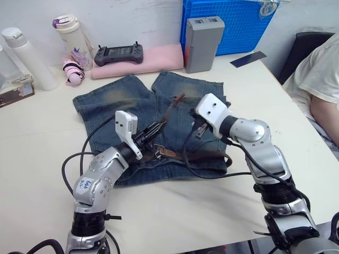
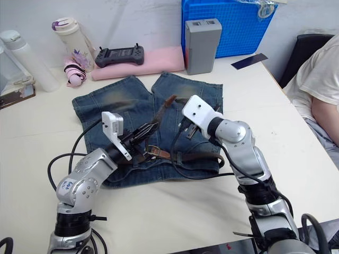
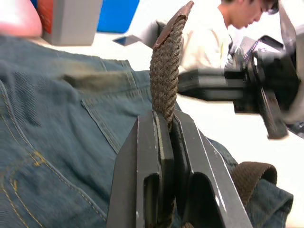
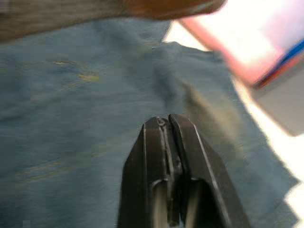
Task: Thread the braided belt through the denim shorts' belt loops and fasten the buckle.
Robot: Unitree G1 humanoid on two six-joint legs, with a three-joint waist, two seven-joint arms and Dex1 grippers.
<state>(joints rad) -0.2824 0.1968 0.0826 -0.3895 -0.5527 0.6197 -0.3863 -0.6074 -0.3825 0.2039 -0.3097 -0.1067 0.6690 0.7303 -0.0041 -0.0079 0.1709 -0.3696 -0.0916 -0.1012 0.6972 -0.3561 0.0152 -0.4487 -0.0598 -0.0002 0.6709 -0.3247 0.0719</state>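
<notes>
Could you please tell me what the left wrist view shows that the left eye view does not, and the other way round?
Left wrist view alone: the left gripper seen close, its fingers shut on the braided belt, whose woven texture is plain.

Left eye view alone: the whole denim shorts spread on the table, the controller on a pink cloth, two bottles.

Both: belt rising from the left gripper, blue denim, grey box, blue crate, right gripper.

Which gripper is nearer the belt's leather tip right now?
Left. The left gripper is shut on the braided belt just below its leather tip, holding it raised over the denim shorts. The right gripper, shut and empty, hovers over the shorts beside it.
</notes>
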